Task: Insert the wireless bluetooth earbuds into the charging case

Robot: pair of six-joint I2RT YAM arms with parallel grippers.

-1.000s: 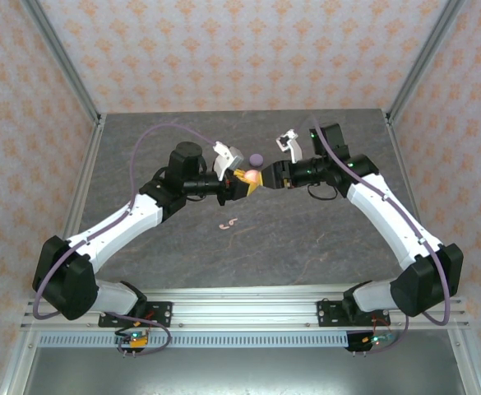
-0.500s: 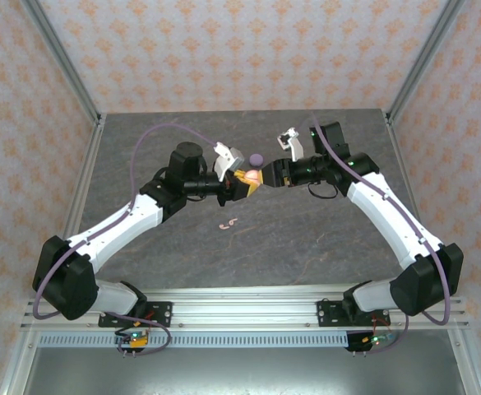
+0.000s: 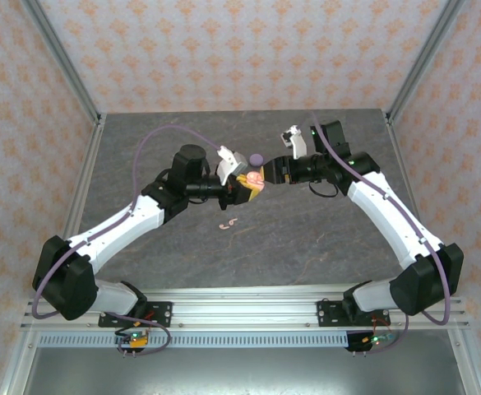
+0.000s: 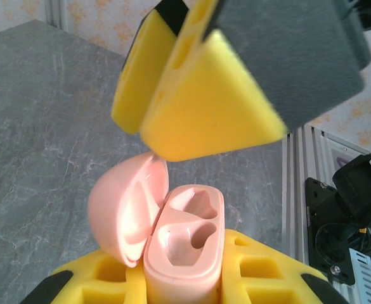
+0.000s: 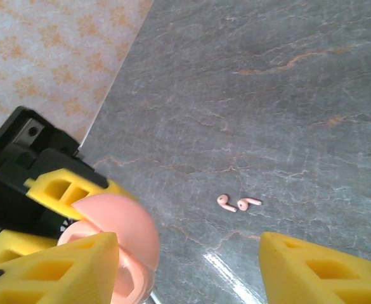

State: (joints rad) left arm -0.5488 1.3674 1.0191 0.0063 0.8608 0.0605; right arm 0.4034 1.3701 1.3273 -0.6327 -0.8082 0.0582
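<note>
Left hand (image 3: pixel 242 184) clamps the open pink charging case (image 4: pixel 184 247); right hand (image 5: pixel 185 253) gapes empty. Pink earbuds (image 5: pixel 243 204) look light and slick: pinch the stems.

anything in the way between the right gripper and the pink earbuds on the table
Nothing visible does: the pink earbuds lie alone on the bare table, and the right gripper is open.

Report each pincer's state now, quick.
Left pincer: shut on the open pink charging case.
Right pincer: open, gripping nothing.
</note>
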